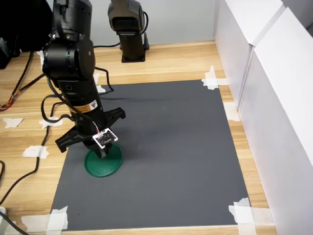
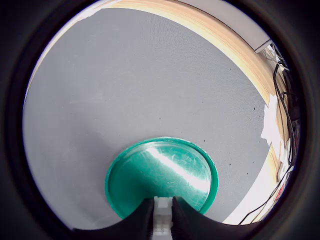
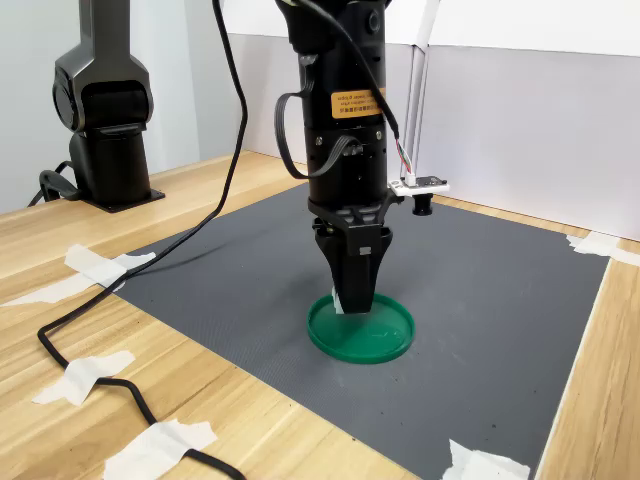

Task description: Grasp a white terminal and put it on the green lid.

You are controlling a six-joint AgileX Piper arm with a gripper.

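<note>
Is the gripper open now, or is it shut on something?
Shut: in the wrist view the gripper clamps the white terminal between its fingers, above the green lid.

A dark grey mat (image 1: 166,147) lies on a light wooden table (image 1: 171,61), its corners held by white tape scraps (image 1: 211,78) in both exterior views. A black stand (image 1: 129,29) sits at the upper middle of the first exterior view, white panels (image 1: 274,98) fill its right side, and a black cable (image 3: 90,370) crosses the lower left of the second exterior view.
</note>
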